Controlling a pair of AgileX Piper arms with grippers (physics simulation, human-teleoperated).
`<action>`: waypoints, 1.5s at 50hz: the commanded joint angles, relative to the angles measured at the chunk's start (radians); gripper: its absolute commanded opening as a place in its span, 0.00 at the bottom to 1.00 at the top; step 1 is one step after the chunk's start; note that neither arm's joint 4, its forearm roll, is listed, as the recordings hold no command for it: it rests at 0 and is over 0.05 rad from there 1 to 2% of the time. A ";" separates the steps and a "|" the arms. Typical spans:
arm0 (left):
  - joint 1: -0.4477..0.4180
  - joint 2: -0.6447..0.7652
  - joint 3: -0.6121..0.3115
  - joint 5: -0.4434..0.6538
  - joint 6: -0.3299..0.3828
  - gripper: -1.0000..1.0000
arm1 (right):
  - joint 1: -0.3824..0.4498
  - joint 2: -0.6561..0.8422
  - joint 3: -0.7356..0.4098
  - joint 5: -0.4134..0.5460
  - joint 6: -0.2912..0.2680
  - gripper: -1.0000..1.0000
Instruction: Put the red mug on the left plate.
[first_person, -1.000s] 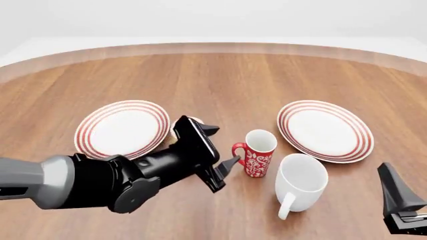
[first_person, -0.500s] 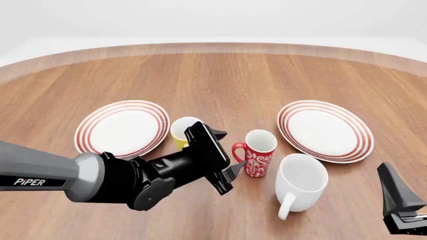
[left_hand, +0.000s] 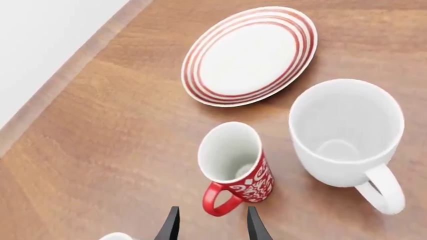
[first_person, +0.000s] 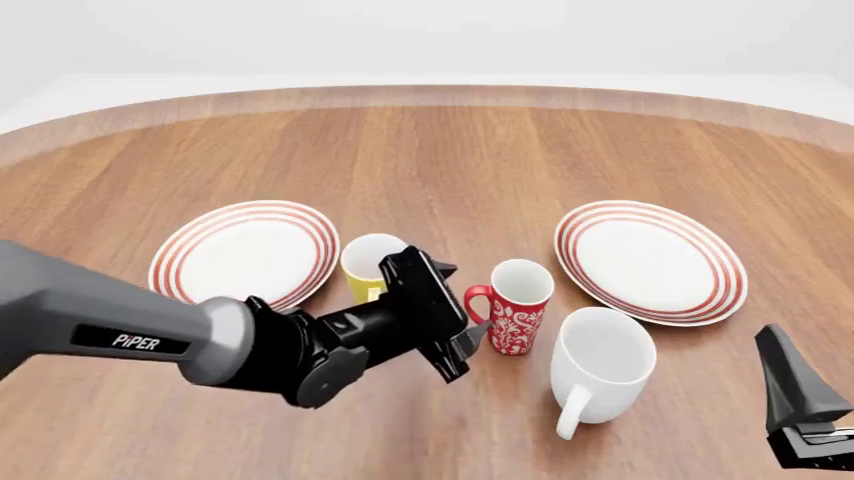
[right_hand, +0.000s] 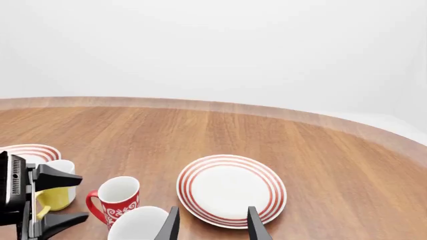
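1. The left end effector (first_person: 451, 308) hangs with its fingers parted wide and nothing held, lined up on the handle side of the small red ceramic mug with white floral pattern (first_person: 515, 305).
2. That mug stands upright on the wooden counter (first_person: 441, 160), just ahead of the fingertips; its red handle points back between them.
3. A good grasp probably means easing forward until the handle or wall sits between the fingers, then closing.
4. The large white mug (first_person: 602, 366) sits just beside it; the plain yellow mug (first_person: 370, 265) lies on the other side of the end effector. Avoid nudging either.
5. The white red-ringed left plate (first_person: 244, 257) lies beyond the yellow mug.
6. The right end effector (right_hand: 211, 223) waits parted and empty, well apart.
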 joint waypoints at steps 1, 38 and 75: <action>0.009 0.025 -0.021 -0.003 0.017 1.00 | -0.001 0.000 0.000 -0.001 0.001 1.00; 0.007 0.093 -0.074 0.009 0.032 1.00 | -0.008 0.000 -0.001 -0.003 0.000 1.00; 0.005 0.069 -0.079 0.031 0.005 0.00 | -0.009 0.000 -0.001 -0.004 -0.006 1.00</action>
